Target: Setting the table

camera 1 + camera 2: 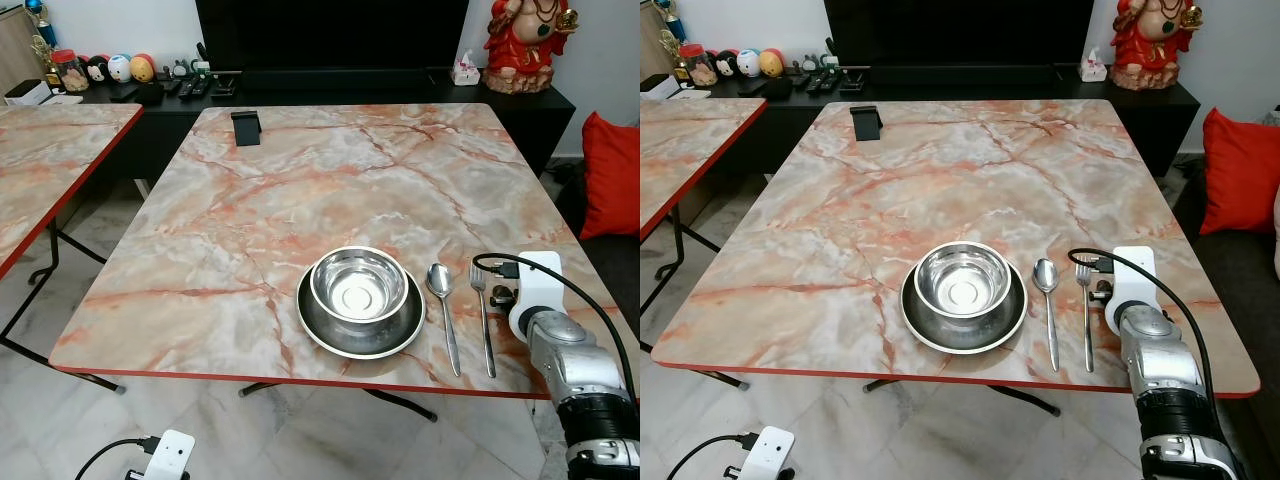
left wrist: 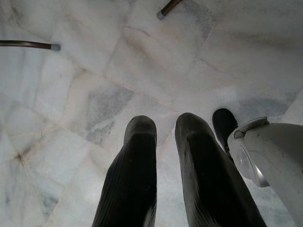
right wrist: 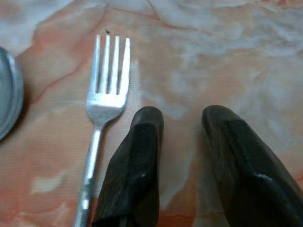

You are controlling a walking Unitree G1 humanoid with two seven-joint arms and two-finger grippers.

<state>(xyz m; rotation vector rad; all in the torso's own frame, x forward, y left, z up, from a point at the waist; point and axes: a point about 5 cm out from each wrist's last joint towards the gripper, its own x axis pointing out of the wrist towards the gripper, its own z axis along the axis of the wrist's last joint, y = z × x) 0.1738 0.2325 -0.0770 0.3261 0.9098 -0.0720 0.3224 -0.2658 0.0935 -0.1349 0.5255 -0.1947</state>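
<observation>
Marble table [image 1: 300, 180] nearly laid: near its front edge, steel bowl [image 1: 358, 283] nested in plate [image 1: 315, 325], then spoon [image 1: 441, 285] and fork [image 1: 482, 290] side by side toward the right front corner. Apparently at the cutlery-placing step, fork down and free; next move likely a clean withdrawal without nudging it. Right gripper [image 3: 182, 125] just beside the fork, fingers parted, gripping nothing. Left gripper [image 2: 165, 130] idle above the floor, slightly parted.

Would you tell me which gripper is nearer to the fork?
Right. The right gripper hangs open just beside the fork on the table; the left gripper hangs low over the floor.
</observation>
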